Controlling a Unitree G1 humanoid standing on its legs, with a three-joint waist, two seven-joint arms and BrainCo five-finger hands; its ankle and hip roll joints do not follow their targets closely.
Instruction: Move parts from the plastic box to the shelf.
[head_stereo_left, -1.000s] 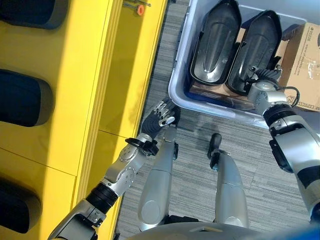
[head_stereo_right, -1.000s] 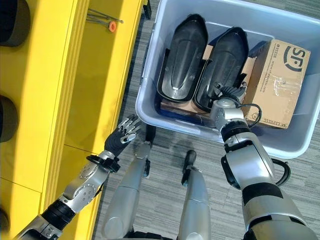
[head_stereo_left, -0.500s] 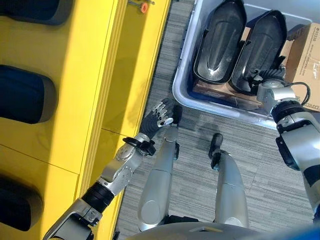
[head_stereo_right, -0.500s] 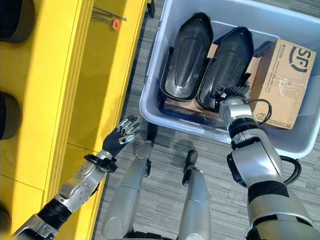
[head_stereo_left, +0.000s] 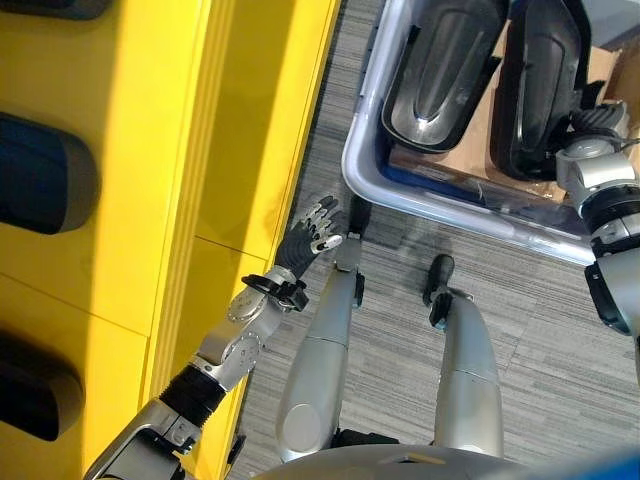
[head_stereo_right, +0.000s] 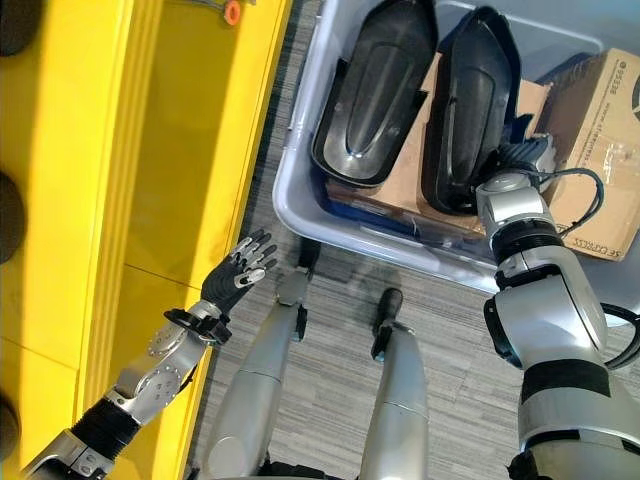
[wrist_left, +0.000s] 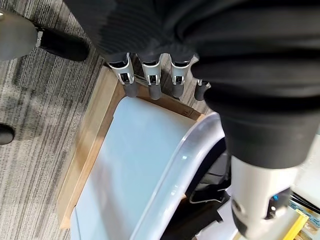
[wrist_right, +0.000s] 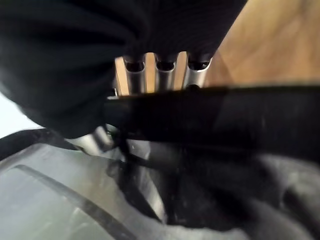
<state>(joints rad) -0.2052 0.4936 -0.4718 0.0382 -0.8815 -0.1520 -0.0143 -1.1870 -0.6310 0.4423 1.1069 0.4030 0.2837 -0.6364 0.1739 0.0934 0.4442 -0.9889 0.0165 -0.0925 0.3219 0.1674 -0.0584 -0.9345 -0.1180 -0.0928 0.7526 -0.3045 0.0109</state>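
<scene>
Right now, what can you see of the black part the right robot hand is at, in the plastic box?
The right black part is a long, glossy, dark moulded shell, tapered to a rounded tip, with a raised rim around a hollow face. It lies tilted in the plastic box, beside a second similar part, resting on brown cardboard. The right robot hand is at its near end; in the wrist view its fingers reach behind the part's dark edge, so the grip is unclear.
</scene>
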